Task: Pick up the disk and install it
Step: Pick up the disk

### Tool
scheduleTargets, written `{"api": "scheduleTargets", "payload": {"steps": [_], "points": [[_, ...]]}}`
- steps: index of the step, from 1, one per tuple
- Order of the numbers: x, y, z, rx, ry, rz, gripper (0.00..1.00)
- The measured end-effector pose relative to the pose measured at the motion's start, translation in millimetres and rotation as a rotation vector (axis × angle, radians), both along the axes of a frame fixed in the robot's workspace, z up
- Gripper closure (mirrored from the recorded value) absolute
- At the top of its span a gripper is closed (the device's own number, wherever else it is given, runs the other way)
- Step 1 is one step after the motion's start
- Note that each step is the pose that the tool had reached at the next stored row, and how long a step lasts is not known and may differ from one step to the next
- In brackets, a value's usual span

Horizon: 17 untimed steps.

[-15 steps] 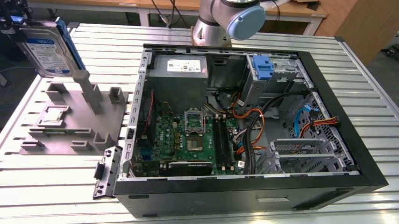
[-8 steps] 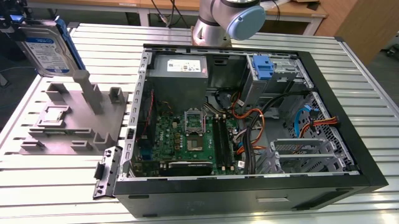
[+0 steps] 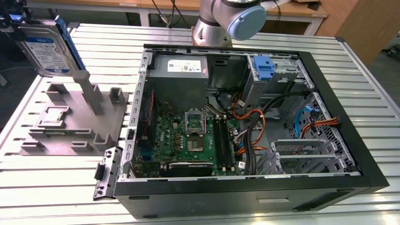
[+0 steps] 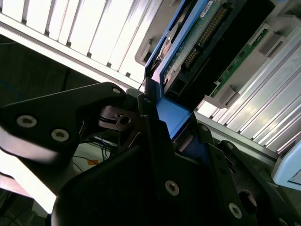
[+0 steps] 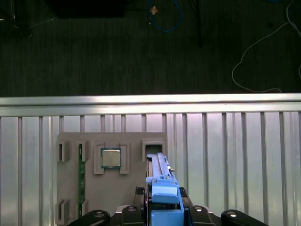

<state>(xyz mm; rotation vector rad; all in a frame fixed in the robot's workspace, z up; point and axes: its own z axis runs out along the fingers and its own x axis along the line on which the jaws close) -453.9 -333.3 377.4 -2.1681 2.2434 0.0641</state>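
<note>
Disk (image 3: pixel 47 44) hangs nearly upright at the exterior view's far left, above the grey holder (image 3: pixel 62 129) on the bench (image 3: pixel 50 197), with the jaws clamped on its blue side rail (image 5: pixel 164 197). Held by that thin plastic edge, it could pivot or slip, or clip the holder's post or the computer case (image 3: pixel 250 194). The print on its white, blue-banded label cannot be read.
</note>
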Motion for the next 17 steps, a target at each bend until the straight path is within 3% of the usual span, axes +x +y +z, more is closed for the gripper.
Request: {"api": "scheduleTargets", "payload": {"steps": [13, 17], "points": [[0.0, 0.0, 13.6, 0.0001, -0.0003, 0.0, 0.63], [0.0, 0.0, 14.9, 0.0003, -0.0006, 0.0, 0.63]]}}
